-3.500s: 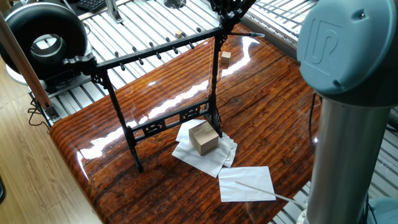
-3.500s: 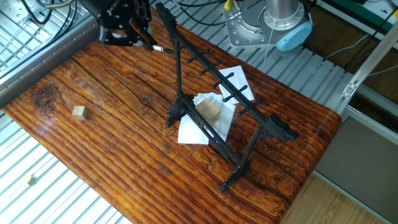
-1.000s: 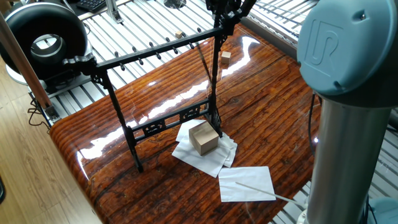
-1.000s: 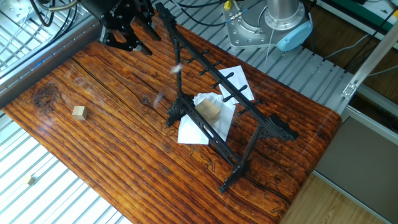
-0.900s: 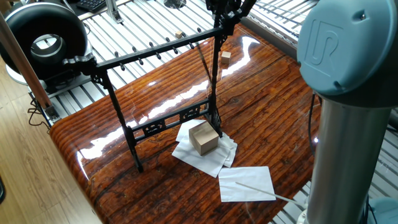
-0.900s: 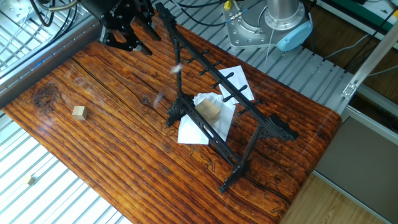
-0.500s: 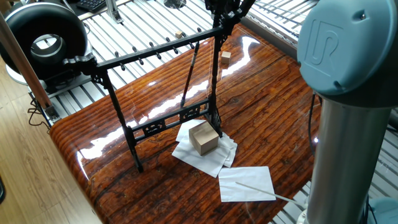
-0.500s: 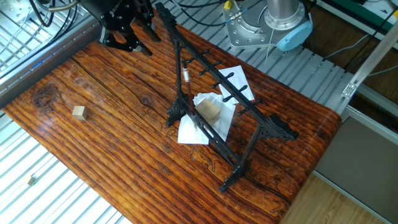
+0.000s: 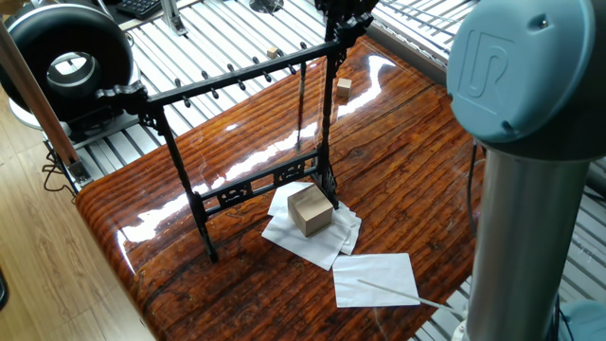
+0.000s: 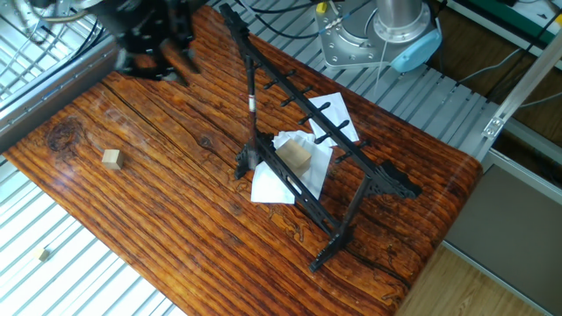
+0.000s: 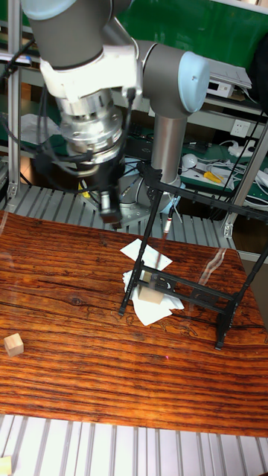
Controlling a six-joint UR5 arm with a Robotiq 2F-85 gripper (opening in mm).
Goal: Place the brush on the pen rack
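The pen rack [image 9: 237, 76] [image 10: 386, 184] [image 11: 229, 312] stands upright on the wooden table. The brush [image 9: 300, 109] [image 10: 252, 114] [image 11: 168, 223] is a thin dark rod hanging almost straight down from the rack's top bar, near the end closest to the arm's hand. My gripper [image 9: 343, 21] [image 10: 156, 61] [image 11: 109, 210] is beyond that end of the rack and clear of the brush. It is blurred with motion, its fingers are apart and nothing is between them.
A wooden cube on crumpled white paper [image 9: 310, 208] lies at the rack's foot. A flat white sheet [image 9: 376, 279] lies bare. A small block [image 9: 343, 87] [image 10: 111, 158] [image 11: 13, 343] sits apart on the table. The grey arm column [image 9: 530, 189] fills the right.
The brush left the gripper, swung under the top bar and now hangs nearly vertical. The gripper has drawn back from the rack's end.
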